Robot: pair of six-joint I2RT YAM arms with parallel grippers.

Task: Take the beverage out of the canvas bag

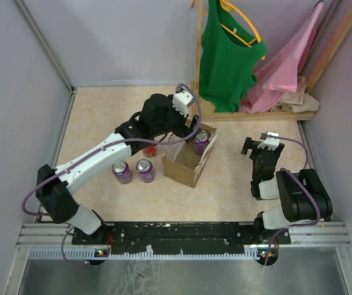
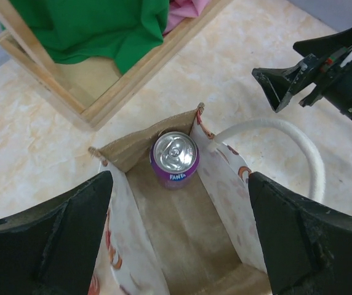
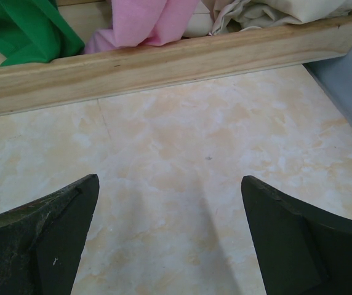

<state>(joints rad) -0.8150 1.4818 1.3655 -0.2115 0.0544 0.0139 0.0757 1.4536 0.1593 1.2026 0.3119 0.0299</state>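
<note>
Beige table point(image 1: 102, 110) | left pincer point(image 2: 179, 196) released above canvas bag point(image 2: 185, 239) | right pincer point(image 3: 170, 187) released | Fanta print on can point(image 2: 175, 157): wrist only

Light: bright, even, from overhead | shadows: soft, faint | glare: can point(image 2: 175, 153) lid shines | blur: near fingers point(image 2: 47, 239) soft-edged in wrist views

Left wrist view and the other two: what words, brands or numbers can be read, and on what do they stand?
"FANTA": on the purple can standing in the canvas bag, left wrist view.
Top view, left loose can and right loose can: labels too small to read.
Reddish print on the bag's sides: not legible.
Right wrist view: no text.
</note>
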